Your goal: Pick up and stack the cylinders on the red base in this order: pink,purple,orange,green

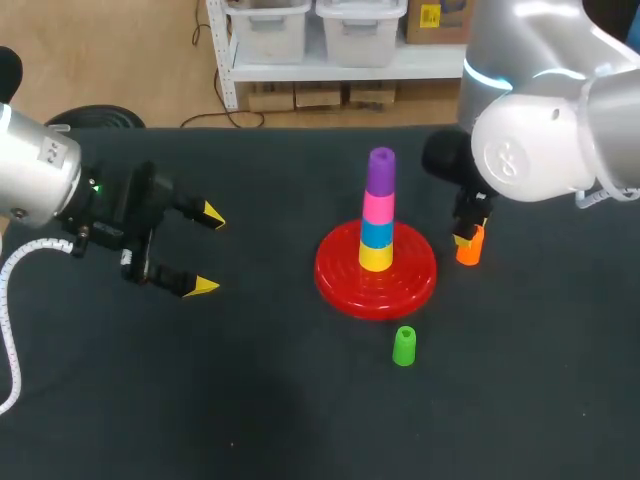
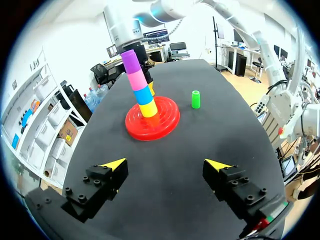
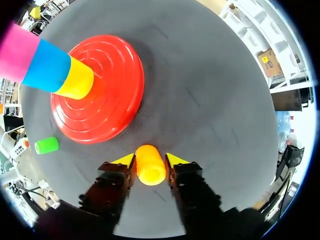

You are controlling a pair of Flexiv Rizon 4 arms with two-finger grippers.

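The right gripper (image 3: 150,159) clasps the orange cylinder (image 3: 150,167) between its fingers, the red base (image 3: 117,95) with its yellow, blue, pink and purple stack (image 3: 55,72) just ahead, the green cylinder (image 3: 47,145) beside it, while the left gripper (image 2: 166,164) gapes empty, facing the base.
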